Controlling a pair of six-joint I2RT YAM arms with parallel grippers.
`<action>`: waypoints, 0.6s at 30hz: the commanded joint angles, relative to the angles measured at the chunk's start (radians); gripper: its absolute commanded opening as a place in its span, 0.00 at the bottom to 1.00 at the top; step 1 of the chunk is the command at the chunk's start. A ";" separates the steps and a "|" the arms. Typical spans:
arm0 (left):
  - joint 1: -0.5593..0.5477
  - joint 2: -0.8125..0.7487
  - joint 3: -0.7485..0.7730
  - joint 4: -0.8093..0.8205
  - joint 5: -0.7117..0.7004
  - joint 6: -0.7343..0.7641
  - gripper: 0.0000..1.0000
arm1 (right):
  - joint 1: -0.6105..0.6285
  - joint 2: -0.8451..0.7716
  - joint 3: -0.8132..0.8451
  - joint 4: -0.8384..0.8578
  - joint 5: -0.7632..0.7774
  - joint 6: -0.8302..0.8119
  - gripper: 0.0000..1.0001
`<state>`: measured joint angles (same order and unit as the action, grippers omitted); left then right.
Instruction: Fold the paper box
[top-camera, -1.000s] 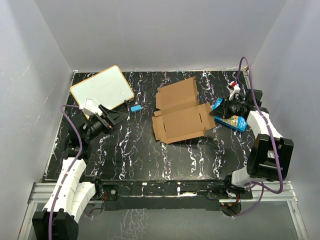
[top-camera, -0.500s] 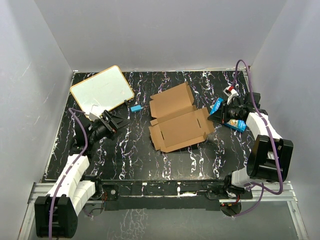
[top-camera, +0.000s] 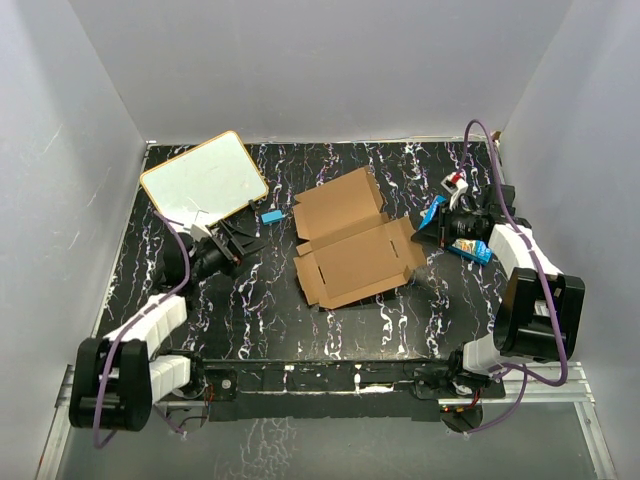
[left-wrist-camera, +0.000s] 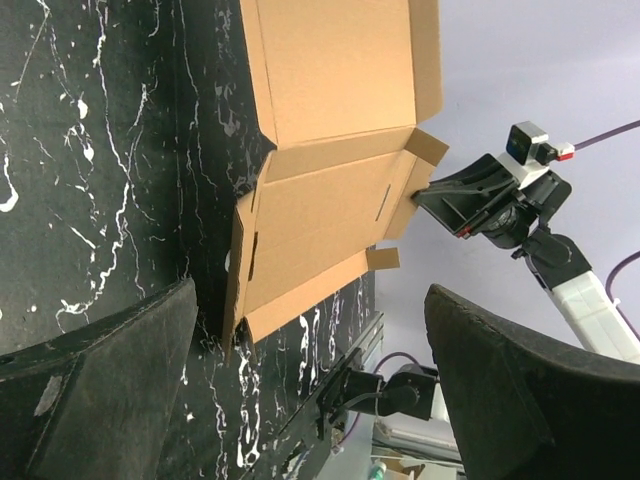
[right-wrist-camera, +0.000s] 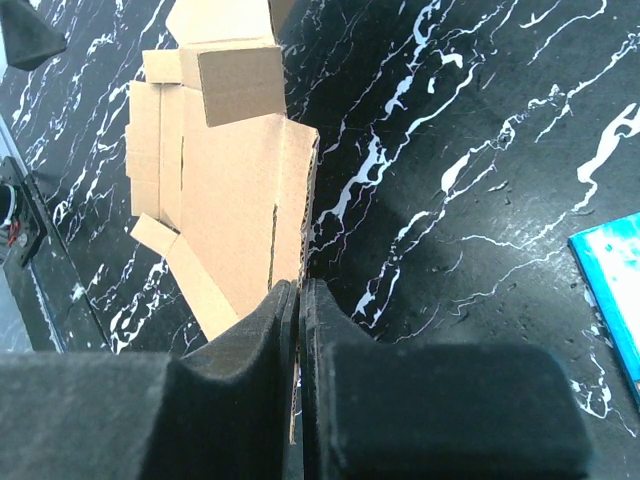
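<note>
Mostly flat brown paper box, creased flaps, slots

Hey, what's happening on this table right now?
Two robot arms are working on a brown paper box, a flat blank that lies unfolded in the middle of the table. The right gripper is shut on the edge of the blank's right-hand flap. The left gripper hangs wide open to the blank's left, touching nothing.
</note>
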<state>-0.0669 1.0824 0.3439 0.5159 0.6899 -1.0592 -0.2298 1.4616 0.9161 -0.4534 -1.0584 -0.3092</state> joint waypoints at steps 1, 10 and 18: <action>-0.026 0.086 0.034 0.141 0.021 0.006 0.94 | 0.019 -0.015 0.044 0.037 -0.051 -0.035 0.08; -0.078 0.293 0.084 0.302 0.009 0.015 0.93 | 0.051 -0.025 0.073 0.037 -0.051 -0.035 0.08; -0.090 0.488 0.150 0.427 0.011 0.028 0.91 | 0.081 -0.027 0.114 0.037 -0.051 -0.035 0.08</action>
<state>-0.1509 1.5185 0.4423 0.8288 0.6907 -1.0546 -0.1646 1.4612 0.9653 -0.4610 -1.0634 -0.3122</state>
